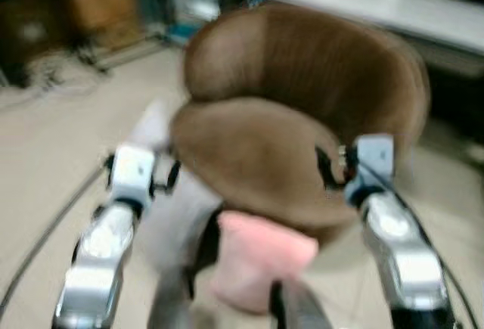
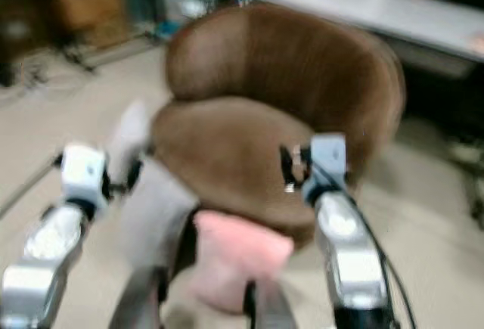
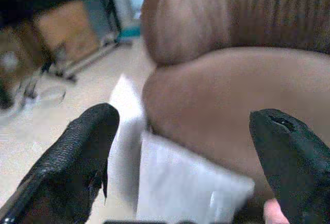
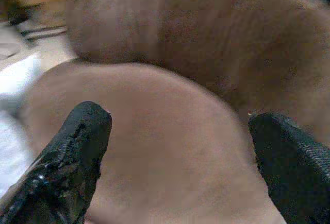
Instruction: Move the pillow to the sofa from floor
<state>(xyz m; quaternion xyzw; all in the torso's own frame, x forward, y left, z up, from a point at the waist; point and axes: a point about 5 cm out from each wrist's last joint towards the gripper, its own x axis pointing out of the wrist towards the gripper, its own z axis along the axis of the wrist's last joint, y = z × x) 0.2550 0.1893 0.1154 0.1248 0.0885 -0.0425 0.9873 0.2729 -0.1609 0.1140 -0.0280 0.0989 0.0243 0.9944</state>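
Facing the brown sofa [image 1: 302, 110], pink pillow [image 1: 257, 257] below (blurred, apparently).

- The sofa [image 1: 302, 117] stands in the middle, in front of the robot.
- A pillow [image 1: 261, 257] lies low before the sofa's seat, between the two arms.
- A pale pillow [image 3: 170, 183] lies at the sofa's left, partly against it.
- A long counter [image 1: 378, 0] runs behind the sofa.
- Boxes [image 1: 98, 7] stand far behind, to the left.

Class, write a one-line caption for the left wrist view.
Open left end effector faces the brown sofa, white pillow below.
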